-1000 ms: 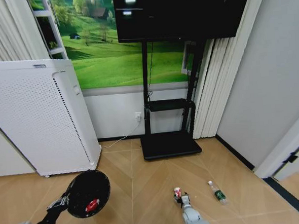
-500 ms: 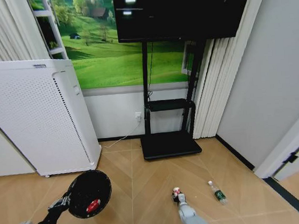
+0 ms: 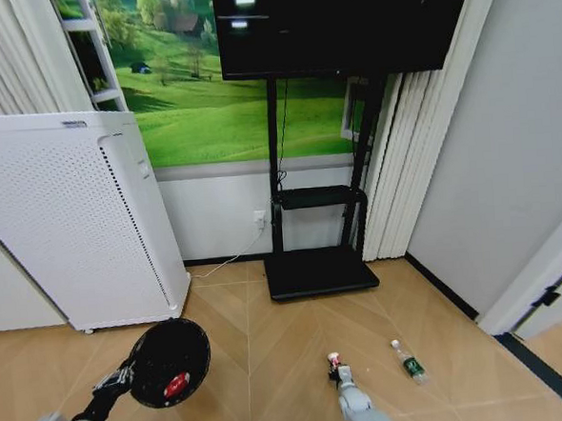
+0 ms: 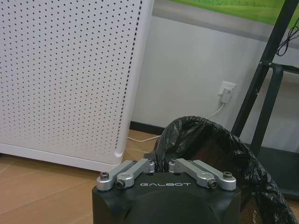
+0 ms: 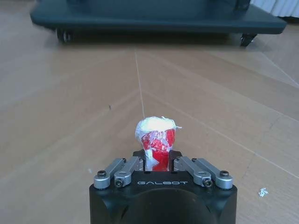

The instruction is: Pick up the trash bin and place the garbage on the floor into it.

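We hold the trash bin [image 3: 168, 362] in our left gripper [image 4: 161, 166], whose fingers are pinched together on the near rim, through the black bag [image 4: 210, 140] that lines it; the bin hangs off the floor at the left of the head view, tipped so its mouth faces us, with one red-and-white piece [image 3: 176, 384] already lying inside. The mesh bin looks light and fairly stiff, but the liner is thin and slick, so we judge the rim grip could slide if the bin swings; gripping where liner folds over rim seems the soundest hold. Our right gripper [image 5: 157, 162] is low over the wooden floor [image 5: 70, 107], in the middle of the open planks in front of the black stand base [image 5: 154, 18], and its fingers are clamped around the lower part of a crumpled red-and-white plastic wrapper standing upright between them. That wrapper is light, soft and already crumpled, so it will yield under pressure and may slip on its wrinkled skin; a low hold across the body suits it. The small clear bottle [image 3: 409, 362] with the green label lies on the floor well apart to the right, smooth and round, likely to roll; across its middle is the place to take it.
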